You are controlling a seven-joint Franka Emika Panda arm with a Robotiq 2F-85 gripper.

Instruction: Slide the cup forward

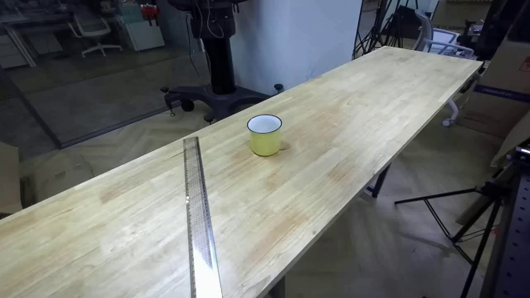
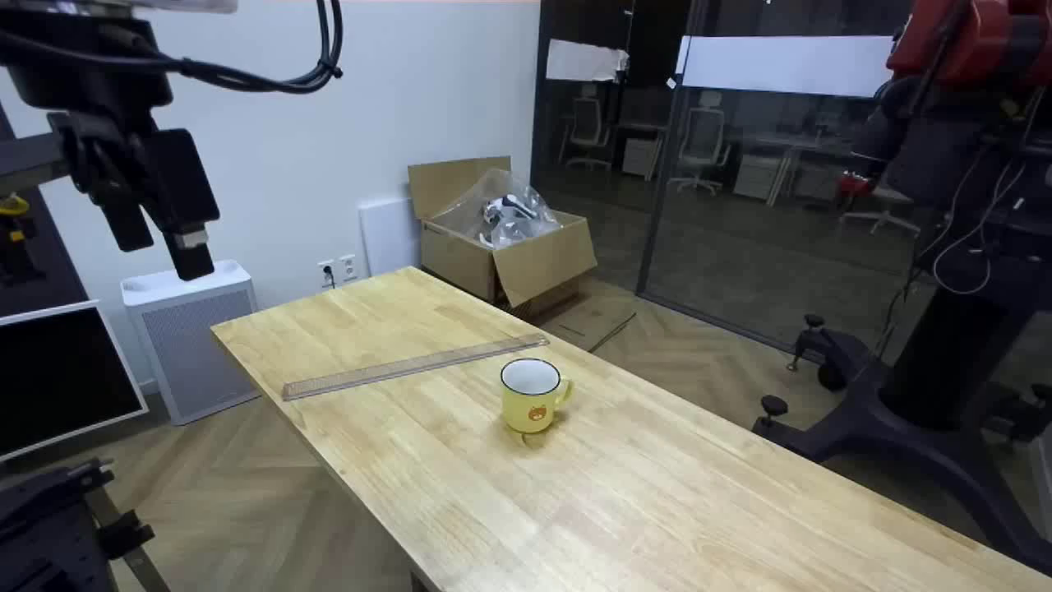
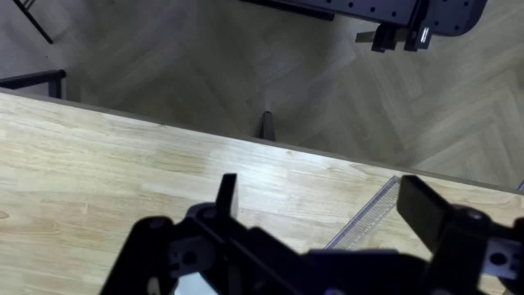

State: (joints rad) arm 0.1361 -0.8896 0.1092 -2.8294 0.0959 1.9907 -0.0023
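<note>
Free room around cup [image 1: 265, 141], ruler [image 1: 200, 217] lying nearby

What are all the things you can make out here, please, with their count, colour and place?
Cup: 1, yellow, on table
Ruler: 1, clear, on table
Table: 1, pale brown, under cup
Boxes: at least 2, brown, around table
Stand: 1, black, beside table
Tripods: at least 2, black, around table
Chairs: several, pale, beyond table
Sockets: 2, white, on wall
Purifier: 1, white, by wall
Screen: 1, black, near purifier
Tool: 1, black, open, away from cup

One cup [image 1: 265, 143], one ruler [image 1: 199, 211], one table [image 1: 352, 120].
</note>
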